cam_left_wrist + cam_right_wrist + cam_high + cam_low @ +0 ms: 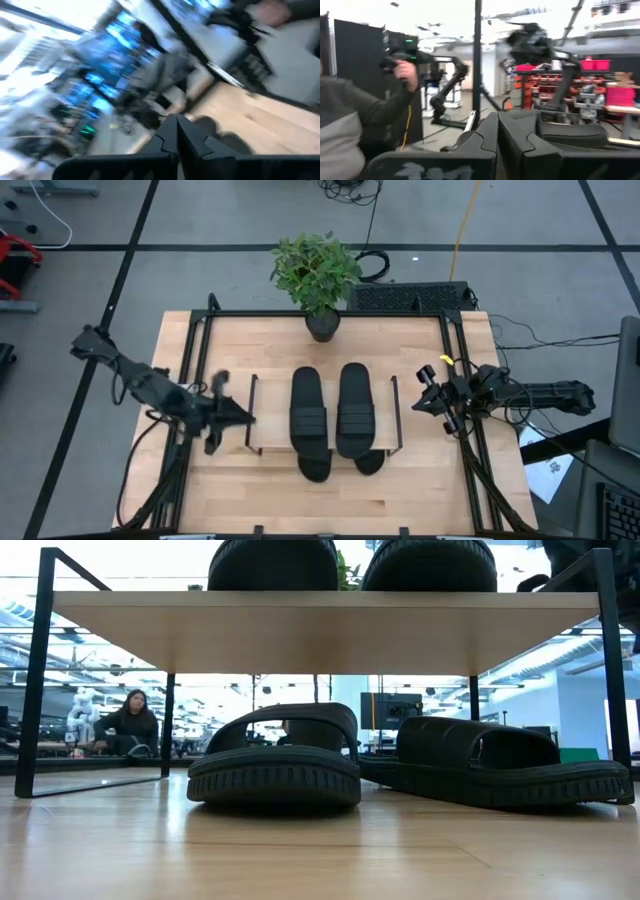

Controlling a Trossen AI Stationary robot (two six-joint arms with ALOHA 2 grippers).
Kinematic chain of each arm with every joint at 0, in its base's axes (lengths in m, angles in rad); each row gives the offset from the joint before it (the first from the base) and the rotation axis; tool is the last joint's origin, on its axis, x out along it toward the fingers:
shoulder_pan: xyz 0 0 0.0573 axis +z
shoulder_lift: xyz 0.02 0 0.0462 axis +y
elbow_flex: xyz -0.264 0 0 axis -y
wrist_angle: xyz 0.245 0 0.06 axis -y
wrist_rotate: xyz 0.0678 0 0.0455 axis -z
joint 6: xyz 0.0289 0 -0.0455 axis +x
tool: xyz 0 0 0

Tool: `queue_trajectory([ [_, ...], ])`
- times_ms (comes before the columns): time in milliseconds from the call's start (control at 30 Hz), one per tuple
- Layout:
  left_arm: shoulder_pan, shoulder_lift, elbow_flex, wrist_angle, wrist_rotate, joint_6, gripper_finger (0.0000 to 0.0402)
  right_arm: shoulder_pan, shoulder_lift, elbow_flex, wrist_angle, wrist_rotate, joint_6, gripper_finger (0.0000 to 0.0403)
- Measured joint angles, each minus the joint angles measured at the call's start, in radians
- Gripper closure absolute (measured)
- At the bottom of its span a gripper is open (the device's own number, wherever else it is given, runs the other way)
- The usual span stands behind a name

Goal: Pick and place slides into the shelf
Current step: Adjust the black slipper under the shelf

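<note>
- left gripper [240, 417]: its two dark fingers [167, 137] are pressed flat together with nothing between them. seen from above it sits just outside the left wire end frame of the shelf [270, 448], pointing toward it, over the wooden tabletop [420, 500].
- right gripper [420, 402]: fingers [485, 135] likewise clenched on nothing, tips meeting. from above it sits just outside the shelf's right end frame, pointing in toward the shelf.
- both arms reach in from the table's two sides, each well apart from the sandals.
- the slides: from above, two black sandals [309, 415] and [355, 412] lie side by side on the shelf's light wood board, parallel, near each other at the middle of the board. their near ends stick out over the board's front edge.
- in the low view, two more black sandals stand on the tabletop under the board: one [275, 760] toe-on to the camera, the other [495, 765] to its right and turned at an angle. the rounded ends of the upper pair show above the board's front edge.
- a potted plant [318, 275] stands at the table's far edge, behind the shelf.
- beyond the table, a seated person [130, 725] shows in the low view, and a person's hand [407, 72] holds a dark device in the right wrist view.
</note>
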Motion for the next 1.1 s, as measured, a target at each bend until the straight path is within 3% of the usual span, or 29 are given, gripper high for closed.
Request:
queue_trajectory([
  [100,-0.030,-0.141,-0.204,0.199,-0.064,0.024,0.0402,0.013,0.002,0.031,-0.040,0.005,-0.052,0.0403],
  [200,-0.051,-0.247,-0.374,0.358,-0.118,0.019,0.0402,0.049,0.037,0.070,-0.150,0.104,-0.103,0.0403],
  [367,-0.057,-0.363,-0.541,0.487,-0.175,0.018,0.0402,0.106,0.157,0.152,-0.233,0.205,-0.184,0.0403],
  [600,-0.056,-0.420,-0.590,0.487,-0.233,-0.042,0.0401,0.152,0.234,0.365,-0.412,0.398,-0.321,0.0403],
  [733,-0.057,-0.419,-0.591,0.448,-0.233,-0.054,0.0401,0.174,0.242,0.527,-0.575,0.315,-0.333,0.0403],
  [800,-0.057,-0.418,-0.591,0.440,-0.233,-0.062,0.0401,0.225,0.261,0.593,-0.644,0.308,-0.336,0.0403],
  [933,-0.057,-0.418,-0.591,0.418,-0.249,-0.069,0.0401,0.365,0.333,0.667,-0.762,0.516,-0.339,0.0403],
  [1100,-0.057,-0.418,-0.591,0.377,-0.283,-0.087,0.0401,0.551,0.429,0.756,-0.769,0.504,-0.288,0.0403],
])
